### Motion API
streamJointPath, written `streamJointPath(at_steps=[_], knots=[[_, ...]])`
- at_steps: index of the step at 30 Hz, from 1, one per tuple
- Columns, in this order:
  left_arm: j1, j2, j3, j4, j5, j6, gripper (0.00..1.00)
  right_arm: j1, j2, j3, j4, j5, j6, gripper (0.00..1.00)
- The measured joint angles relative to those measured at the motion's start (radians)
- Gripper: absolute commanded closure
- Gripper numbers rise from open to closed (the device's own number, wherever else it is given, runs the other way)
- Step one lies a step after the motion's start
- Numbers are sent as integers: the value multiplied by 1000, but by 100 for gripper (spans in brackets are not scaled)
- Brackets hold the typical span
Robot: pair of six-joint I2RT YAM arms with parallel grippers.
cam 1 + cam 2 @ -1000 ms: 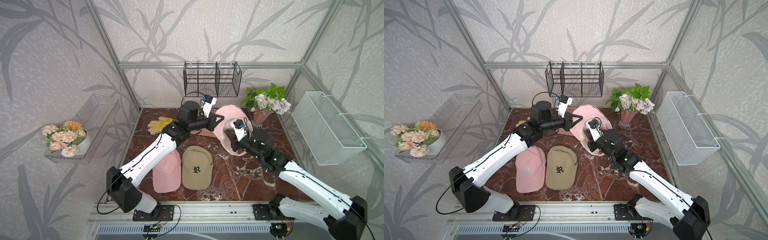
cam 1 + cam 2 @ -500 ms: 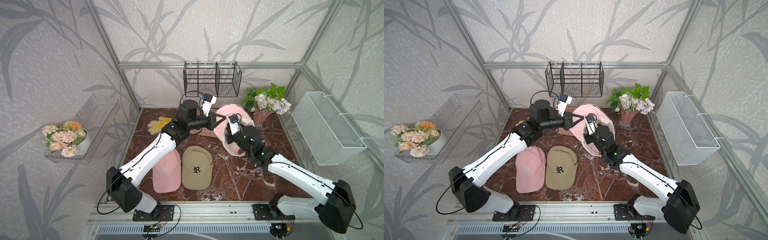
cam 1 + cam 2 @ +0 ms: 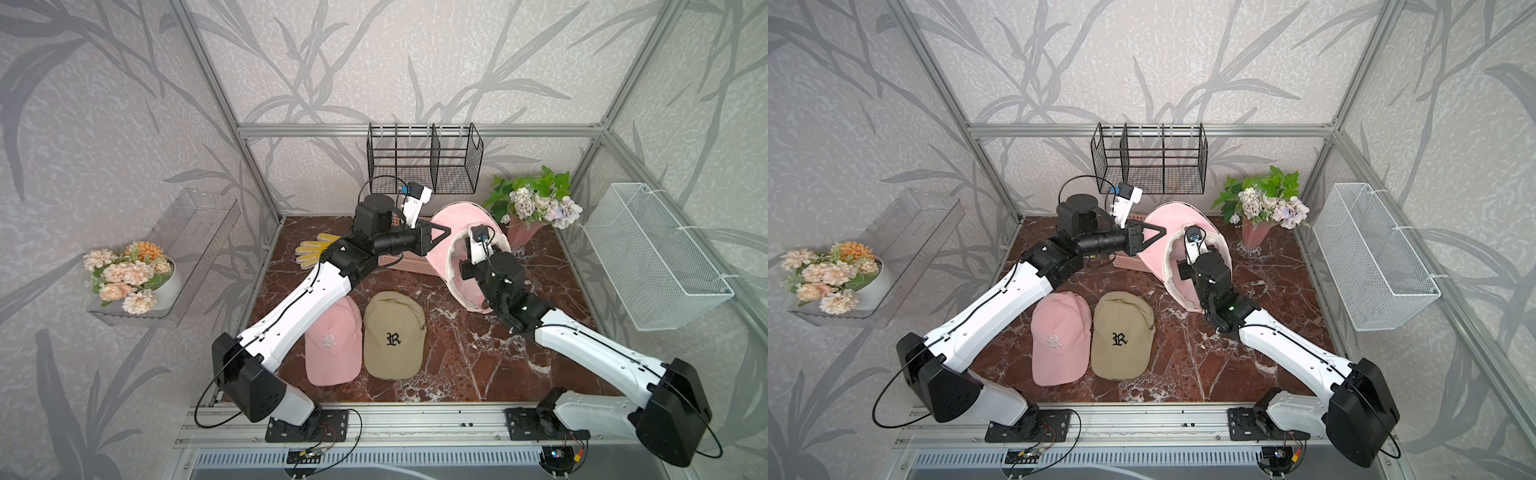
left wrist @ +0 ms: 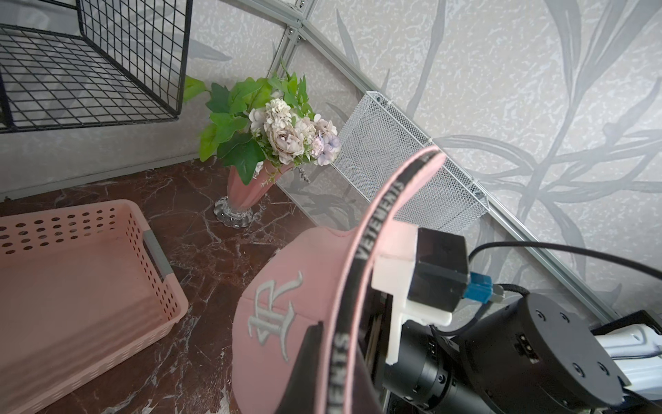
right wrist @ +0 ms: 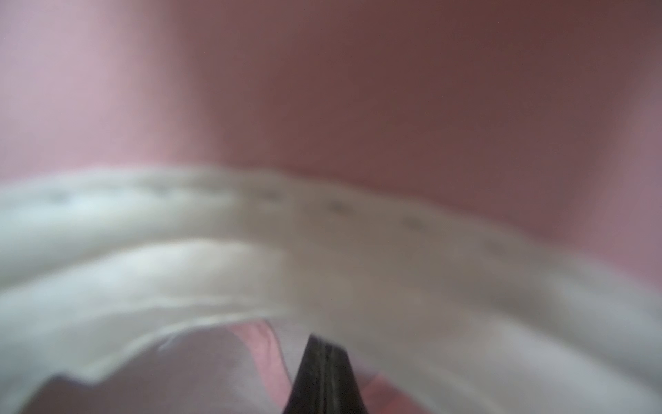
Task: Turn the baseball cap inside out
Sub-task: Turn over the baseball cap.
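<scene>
Pink cloth stands up at the middle right of both top views: the raised pink cap [image 3: 461,218] [image 3: 1163,220], pale lining facing us. The left gripper [image 3: 445,231] is clamped on its rim. The right gripper [image 5: 320,358] is inside the crown with its jaws together, possibly pinching lining, though the blur hides that. At lower centre, on the marble tabletop [image 3: 465,353], a second pink cap [image 3: 332,345] and a tan cap [image 3: 392,336] lie side by side. A black wire rack [image 3: 424,166] hangs on the back wall.

We noted: table [image 3: 457,361] glossy, marble-look; baseball cap [image 4: 286,258] soft matt cloth; rack [image 3: 424,166] black metal wire; crate [image 4: 71,279] matt plastic; wall basket [image 3: 648,257] white metal mesh.
</scene>
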Motion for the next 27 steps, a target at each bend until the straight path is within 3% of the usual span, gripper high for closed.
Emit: streamJointPath(at_steps=[6, 17, 23, 27], knots=[[0, 7, 1, -22, -3, 0, 100, -5, -11, -38, 16, 23, 4, 100], [-5, 14, 11, -25, 18, 1, 100, -22, -56, -34, -116, -417, 41, 100], [-3, 18, 11, -23, 16, 0, 100, -22, -47, -29, -211, -517, 72, 100], [-3, 18, 11, -24, 11, 2, 100, -22, -50, -29, -247, -492, 73, 100]])
